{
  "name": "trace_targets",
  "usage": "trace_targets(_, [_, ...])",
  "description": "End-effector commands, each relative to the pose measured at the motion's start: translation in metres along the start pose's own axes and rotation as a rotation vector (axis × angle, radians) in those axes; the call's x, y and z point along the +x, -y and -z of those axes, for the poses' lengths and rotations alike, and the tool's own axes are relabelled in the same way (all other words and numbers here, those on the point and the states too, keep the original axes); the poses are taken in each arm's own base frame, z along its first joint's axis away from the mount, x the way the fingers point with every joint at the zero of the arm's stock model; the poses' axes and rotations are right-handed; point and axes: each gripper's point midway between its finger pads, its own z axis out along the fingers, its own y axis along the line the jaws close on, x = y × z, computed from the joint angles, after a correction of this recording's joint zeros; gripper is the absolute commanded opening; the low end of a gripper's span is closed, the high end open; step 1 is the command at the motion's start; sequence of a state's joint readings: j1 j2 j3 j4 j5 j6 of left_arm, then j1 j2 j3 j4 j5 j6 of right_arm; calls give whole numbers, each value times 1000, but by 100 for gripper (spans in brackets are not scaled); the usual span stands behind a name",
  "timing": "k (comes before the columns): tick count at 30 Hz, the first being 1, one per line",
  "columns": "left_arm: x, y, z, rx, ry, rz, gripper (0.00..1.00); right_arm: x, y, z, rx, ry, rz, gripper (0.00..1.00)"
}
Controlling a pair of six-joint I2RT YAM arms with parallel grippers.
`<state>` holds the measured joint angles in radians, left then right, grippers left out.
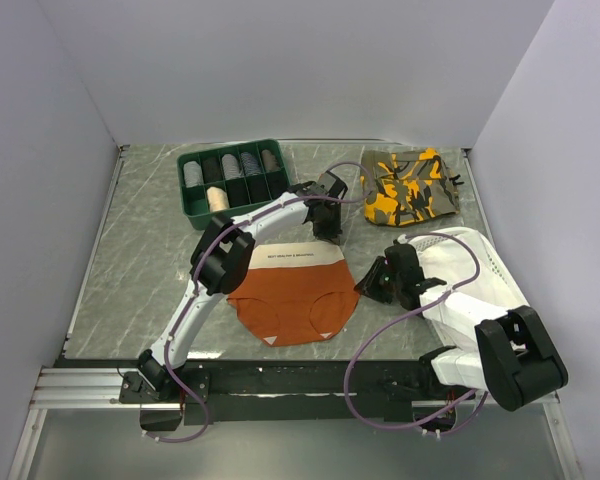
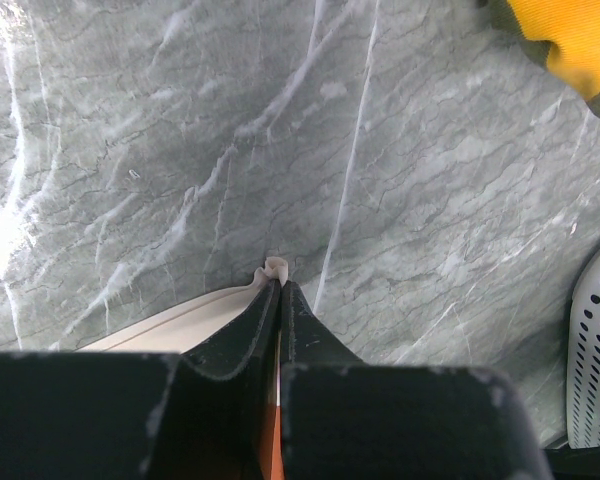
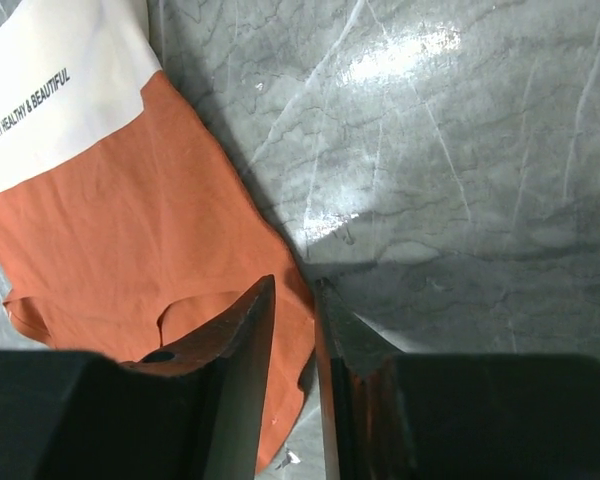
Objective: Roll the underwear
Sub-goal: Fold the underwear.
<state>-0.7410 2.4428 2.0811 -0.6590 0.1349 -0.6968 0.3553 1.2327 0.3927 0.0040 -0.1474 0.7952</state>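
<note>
Underwear (image 1: 292, 300) lies flat on bench (image 1: 140, 260), unrolled. Left hand (image 2: 278, 285) pinches its cream far corner. Right hand (image 3: 295, 288) slightly spread astride orange side edge. Step: gripping. Next, likely: close right, start the roll.

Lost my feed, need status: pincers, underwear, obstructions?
Left pincer shut on underwear waistband corner. Right pincer at its orange side edge, grip unclear. Underwear flat, unrolled. Nothing on it.

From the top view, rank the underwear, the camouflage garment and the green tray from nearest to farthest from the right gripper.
Measured from the right gripper:
1. underwear: immediately to its left, with the edge at the jaws.
2. camouflage garment: toward the back of the table, slightly to the right.
3. green tray: at the back left, clearly farthest.
</note>
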Motion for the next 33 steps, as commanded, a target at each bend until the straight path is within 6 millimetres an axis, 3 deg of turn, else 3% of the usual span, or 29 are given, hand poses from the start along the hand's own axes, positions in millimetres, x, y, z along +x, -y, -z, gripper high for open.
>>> trace_targets(1, [1, 2, 11, -6, -1, -12, 6, 12, 18, -2, 64, -38, -10, 27])
trace_targets(11, [1, 2, 12, -3, 1, -12, 6, 10, 17, -2, 68, -38, -1, 0])
trace_targets(20, [-8, 8, 22, 25, 26, -3, 4, -9, -9, 17, -43, 48, 43, 0])
trace_targets(25, [-19, 16, 41, 62, 66, 1, 3, -22, -30, 39, -124, 115, 81, 0])
trace_targets(33, [-44, 26, 78, 136, 149, 12, 2, -28, -47, 64, -173, 138, 134, 0])
